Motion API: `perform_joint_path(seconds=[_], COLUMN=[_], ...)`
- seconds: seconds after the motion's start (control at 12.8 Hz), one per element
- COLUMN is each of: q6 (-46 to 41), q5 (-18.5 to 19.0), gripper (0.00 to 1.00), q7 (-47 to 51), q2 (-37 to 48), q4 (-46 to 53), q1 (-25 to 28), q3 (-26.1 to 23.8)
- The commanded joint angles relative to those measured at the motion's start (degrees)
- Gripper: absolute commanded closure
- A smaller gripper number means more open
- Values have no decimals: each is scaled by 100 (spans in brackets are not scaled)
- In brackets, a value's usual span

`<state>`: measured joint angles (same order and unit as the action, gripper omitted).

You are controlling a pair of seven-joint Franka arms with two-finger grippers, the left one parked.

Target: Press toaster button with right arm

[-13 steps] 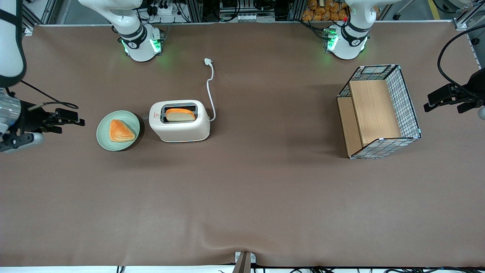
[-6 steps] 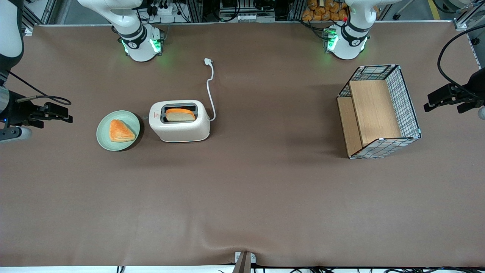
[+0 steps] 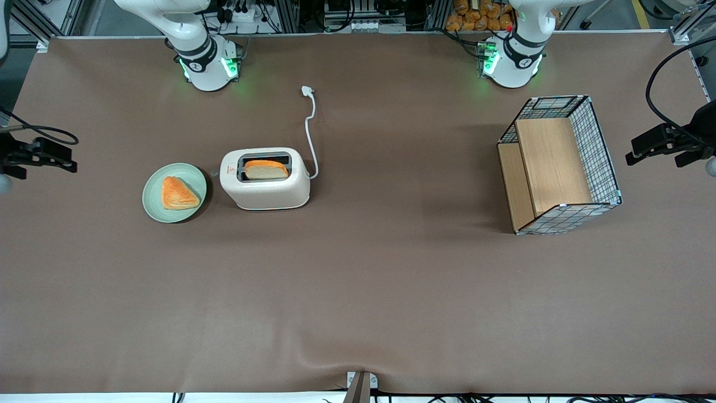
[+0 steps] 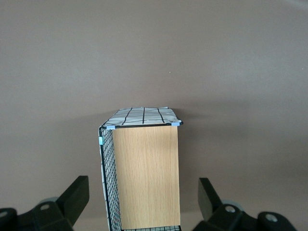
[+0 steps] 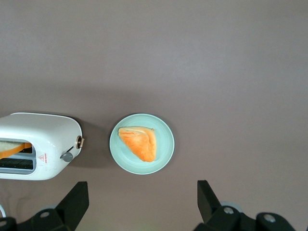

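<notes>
The cream-white toaster (image 3: pixel 264 187) (image 5: pixel 41 139) stands mid-table with a bread slice (image 3: pixel 266 169) in one slot. Its small grey toaster button (image 5: pixel 67 156) (image 3: pixel 214 173) sticks out of the narrow end that faces the green plate (image 3: pixel 151 196) (image 5: pixel 163 144). A triangular orange pastry (image 3: pixel 179 193) lies on that plate. My right arm's black gripper (image 3: pixel 71 159) (image 5: pixel 143 192) hangs high at the working arm's end of the table, well apart from plate and toaster. It is open, its fingers (image 5: pixel 77 199) wide apart and holding nothing.
The toaster's white cord (image 3: pixel 309 129) trails toward the arm bases (image 3: pixel 207 64), ending in a loose plug. A wire basket with wooden shelves (image 3: pixel 559 162) lies on its side toward the parked arm's end of the table.
My right gripper has drawn back from the plate toward the working arm's end of the table, nearly out of the front view. Toaster, bread and plate have not moved.
</notes>
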<state>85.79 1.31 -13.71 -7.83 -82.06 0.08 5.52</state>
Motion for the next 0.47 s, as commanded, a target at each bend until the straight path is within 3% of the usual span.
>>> perform_joint_path(seconds=[0.0,0.39], q6=[-123,8], q5=[177,125], gripper=[0,0], q7=[88,367], q2=[-43,-78], q4=[147,120], q1=[0,-52], q3=[-24,-7])
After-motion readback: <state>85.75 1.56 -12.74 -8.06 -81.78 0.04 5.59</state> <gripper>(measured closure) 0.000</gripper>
